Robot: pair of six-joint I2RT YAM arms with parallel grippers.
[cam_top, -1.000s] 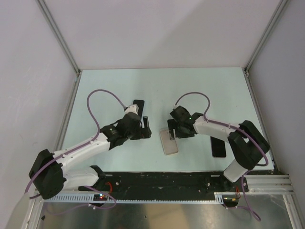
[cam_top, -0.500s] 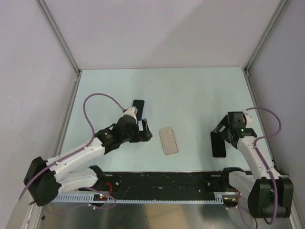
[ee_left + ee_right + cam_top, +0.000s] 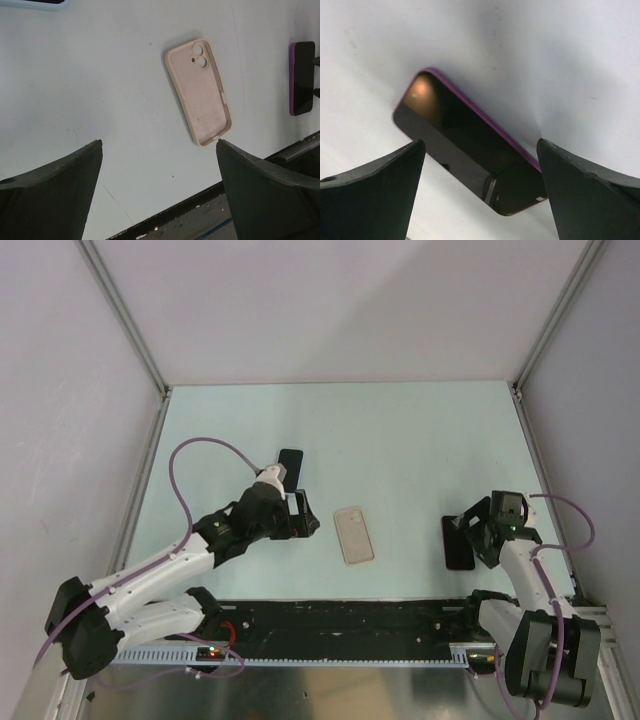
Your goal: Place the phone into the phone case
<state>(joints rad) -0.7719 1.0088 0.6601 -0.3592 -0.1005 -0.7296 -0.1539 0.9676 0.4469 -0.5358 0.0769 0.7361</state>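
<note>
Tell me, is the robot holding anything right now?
No, nothing is held. The left gripper has its jaws open near the beige phone case, and the right gripper has its jaws open over the purple-rimmed phone.

- I count two phones: the purple-edged phone (image 3: 458, 543) and the black phone (image 3: 290, 461).
- One beige phone case (image 3: 355, 535), lying empty.
- Two robot arms: the left arm (image 3: 160, 570) and the right arm (image 3: 530, 580).
- Two end effectors: the left end effector (image 3: 299, 515) and the right end effector (image 3: 466, 537).
</note>
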